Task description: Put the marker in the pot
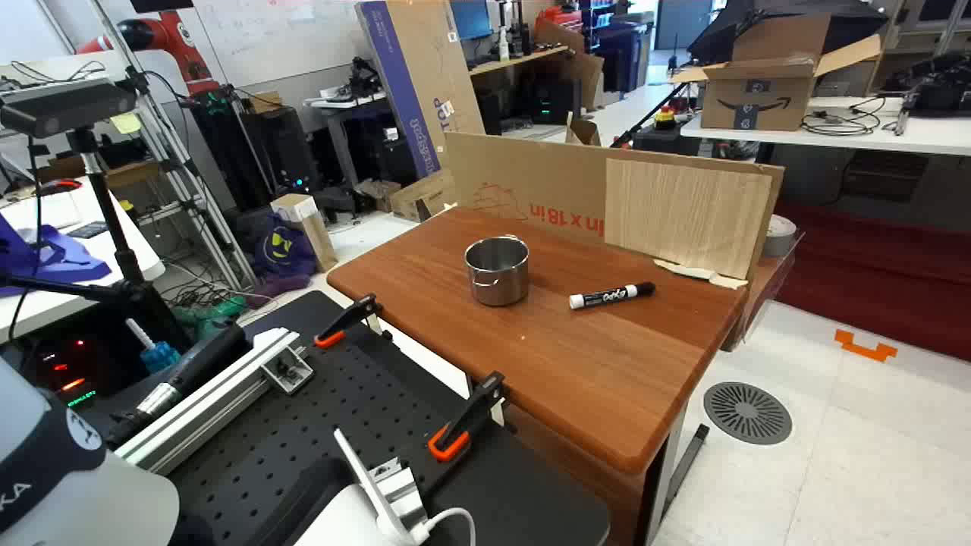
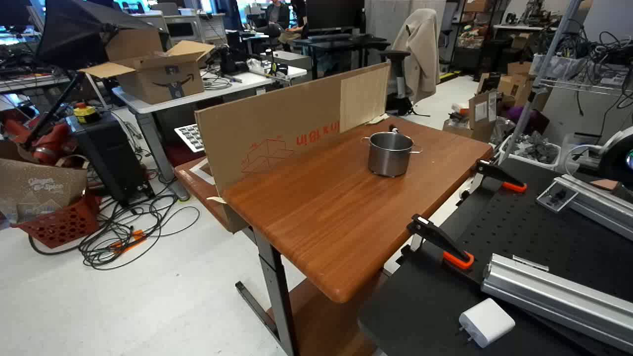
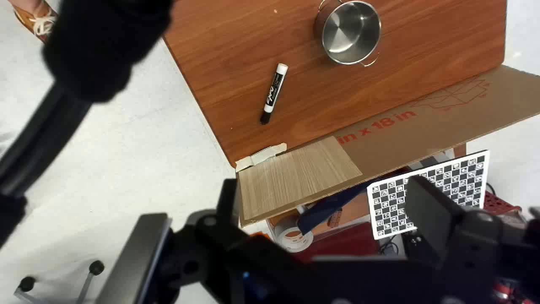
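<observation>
The marker [image 1: 612, 296] is a slim white-and-black Expo pen with a black cap. It lies flat on the brown table in an exterior view, apart from the pot. In another exterior view the pot mostly hides it and only its dark end [image 2: 393, 129] shows. In the wrist view the marker [image 3: 274, 93] lies near the table's edge. The pot [image 1: 498, 284] is silvery, upright, with two small wire handles; it also shows in an exterior view [image 2: 388, 160] and in the wrist view [image 3: 319, 23]. My gripper [image 3: 322, 190] is open and empty, away from both, and outside both exterior views.
A cardboard panel [image 1: 531, 178] stands upright along one table edge. Black clamps with orange pads [image 1: 463, 425] grip the edge by the black perforated base [image 1: 364, 394]. White tape [image 3: 261, 156] lies at the panel's foot. A checkered board [image 3: 388, 207] is beyond the panel.
</observation>
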### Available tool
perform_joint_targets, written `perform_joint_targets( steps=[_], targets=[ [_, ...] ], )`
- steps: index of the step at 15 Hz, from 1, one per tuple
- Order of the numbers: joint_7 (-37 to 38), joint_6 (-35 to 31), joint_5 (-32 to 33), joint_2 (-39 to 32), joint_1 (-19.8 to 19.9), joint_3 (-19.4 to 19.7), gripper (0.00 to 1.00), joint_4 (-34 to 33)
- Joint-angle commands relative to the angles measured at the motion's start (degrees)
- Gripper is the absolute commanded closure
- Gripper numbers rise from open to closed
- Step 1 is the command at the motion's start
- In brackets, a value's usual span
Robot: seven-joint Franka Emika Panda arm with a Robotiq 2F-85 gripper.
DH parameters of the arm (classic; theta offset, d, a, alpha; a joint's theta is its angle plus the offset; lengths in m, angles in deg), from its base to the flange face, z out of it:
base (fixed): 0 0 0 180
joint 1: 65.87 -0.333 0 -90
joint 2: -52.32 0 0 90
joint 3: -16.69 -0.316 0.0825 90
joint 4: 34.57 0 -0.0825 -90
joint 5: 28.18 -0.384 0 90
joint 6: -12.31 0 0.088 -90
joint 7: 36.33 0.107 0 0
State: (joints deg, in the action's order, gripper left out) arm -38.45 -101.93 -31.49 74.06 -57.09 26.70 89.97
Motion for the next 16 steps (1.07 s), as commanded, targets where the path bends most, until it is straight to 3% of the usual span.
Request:
perform_joint_targets(
  steps=[1,11,16],
  targets=[
    [-0.03,0.11,-0.01,-0.05,-0.01,0.03,0.0,-0.28],
    [-0.43,-0.04,-0.3,-0.36,-0.07,0.26,0.0,-0.45],
    [-0.42,-0.99,-0.88,-6.84,0.16,0.91,0.0,-1.86]
  ],
)
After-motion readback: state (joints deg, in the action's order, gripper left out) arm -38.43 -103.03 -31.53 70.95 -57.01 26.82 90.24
